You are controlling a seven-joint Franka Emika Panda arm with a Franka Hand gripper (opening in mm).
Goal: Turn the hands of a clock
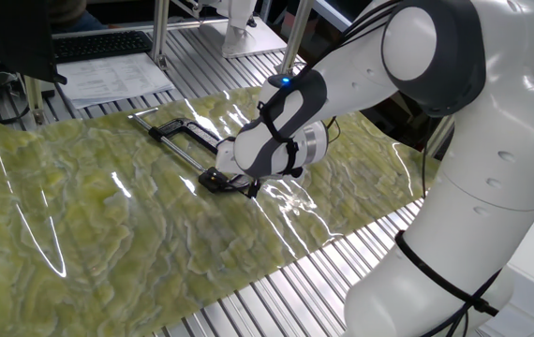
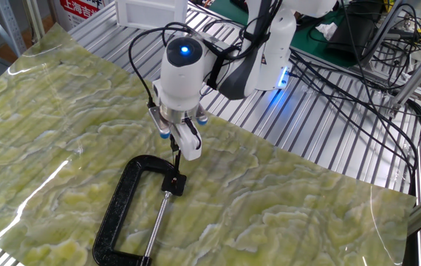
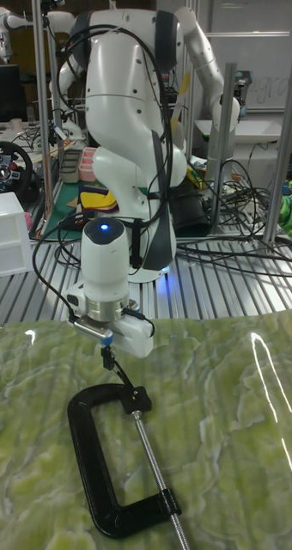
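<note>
Clamp frame (image 2: 118,214) below the claw (image 2: 175,153): black metal, glossy paint; its rod (image 3: 153,455) bare silver metal, threaded. Sheet (image 2: 40,118) under the claw: green marbled, glossy film, glare streaks, slightly wrinkled. Table (image 2: 329,140) behind the claw: ribbed bare aluminium. Arm shell (image 1: 454,168): smooth glossy white plastic, dark grey joints

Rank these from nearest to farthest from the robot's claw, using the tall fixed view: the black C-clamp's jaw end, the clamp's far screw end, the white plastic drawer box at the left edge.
1. Jaw end of the black metal C-clamp: just below the claw.
2. Screw end of the silver threaded rod: at the clamp's bottom, toward the camera.
3. White plastic drawer box: far left, off the green mat.
</note>
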